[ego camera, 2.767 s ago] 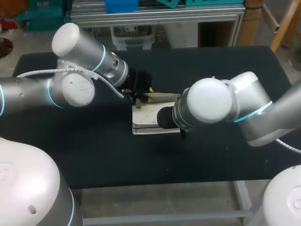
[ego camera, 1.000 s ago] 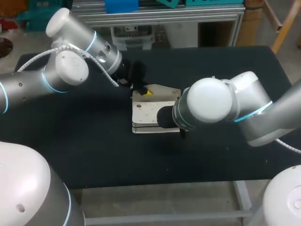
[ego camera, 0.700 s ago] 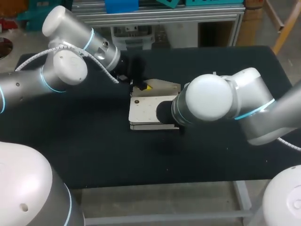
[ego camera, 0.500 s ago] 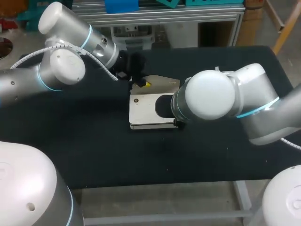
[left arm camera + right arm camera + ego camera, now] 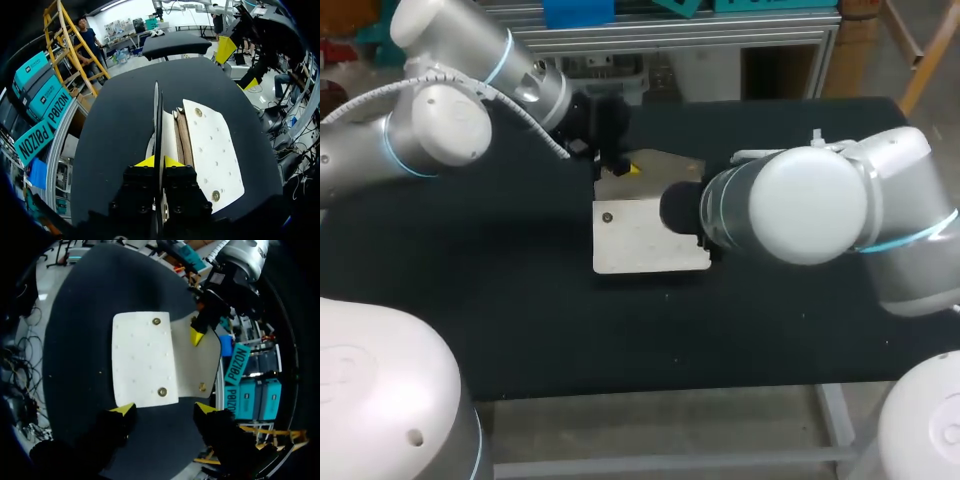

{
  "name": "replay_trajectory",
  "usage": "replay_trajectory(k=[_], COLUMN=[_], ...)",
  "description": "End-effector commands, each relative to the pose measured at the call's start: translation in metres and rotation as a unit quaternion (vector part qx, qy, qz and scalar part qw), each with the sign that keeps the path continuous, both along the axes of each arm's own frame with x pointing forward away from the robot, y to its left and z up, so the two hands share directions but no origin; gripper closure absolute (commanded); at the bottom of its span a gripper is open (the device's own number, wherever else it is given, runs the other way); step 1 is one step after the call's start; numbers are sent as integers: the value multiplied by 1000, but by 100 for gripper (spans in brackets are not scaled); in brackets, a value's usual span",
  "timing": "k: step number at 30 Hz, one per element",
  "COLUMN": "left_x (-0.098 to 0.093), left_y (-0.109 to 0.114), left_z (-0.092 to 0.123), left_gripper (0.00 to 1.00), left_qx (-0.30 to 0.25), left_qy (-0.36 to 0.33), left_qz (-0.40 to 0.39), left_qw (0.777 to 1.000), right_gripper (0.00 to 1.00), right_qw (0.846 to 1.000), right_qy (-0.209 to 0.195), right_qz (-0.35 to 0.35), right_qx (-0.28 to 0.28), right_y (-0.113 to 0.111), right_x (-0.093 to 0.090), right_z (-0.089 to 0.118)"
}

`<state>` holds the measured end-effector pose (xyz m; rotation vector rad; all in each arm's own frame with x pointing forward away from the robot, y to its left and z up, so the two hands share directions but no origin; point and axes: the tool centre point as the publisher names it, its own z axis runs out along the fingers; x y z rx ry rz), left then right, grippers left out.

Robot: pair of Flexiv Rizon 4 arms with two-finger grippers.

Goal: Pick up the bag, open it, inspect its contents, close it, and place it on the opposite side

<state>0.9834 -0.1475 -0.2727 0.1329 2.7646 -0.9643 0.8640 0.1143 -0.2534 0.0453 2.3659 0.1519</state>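
Since the earlier frames, my left gripper (image 5: 159, 161) has drawn the flap (image 5: 670, 166) up and back toward the far edge, and the flap is pinched thin between its yellow tips. My right gripper (image 5: 165, 409) has withdrawn to the right, and its fingers stand spread, apparently clear of the bag (image 5: 645, 235). The bag hangs from my left gripper over mid-table. I judge opening largely done, with inspection due next. The surface is a flat black table (image 5: 500, 300).

A table (image 5: 500, 300) topped in black cloth, a tiny pale speck (image 5: 675, 362) lying near its front edge
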Motion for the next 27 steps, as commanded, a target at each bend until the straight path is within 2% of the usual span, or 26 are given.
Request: replay_trajectory(k=[1,17,21,27], left_x=[-6,-6,-26,-35], left_y=[4,5,5,2], left_z=[16,19,34,42], left_gripper=[100,100,100,100], left_qx=[-1,2,-5,-1], left_qy=[19,30,5,-1], left_qz=[6,14,31,39], left_qw=[1000,999,999,999], right_gripper=[100,100,100,100], right_qw=[1000,999,999,999], right_qy=[-1,-26,-33,-32], right_qz=[4,16,25,40], right_qx=[7,7,7,6], right_y=[-4,0,6,14], right_x=[-2,-3,9,26], right_z=[6,22,20,15])
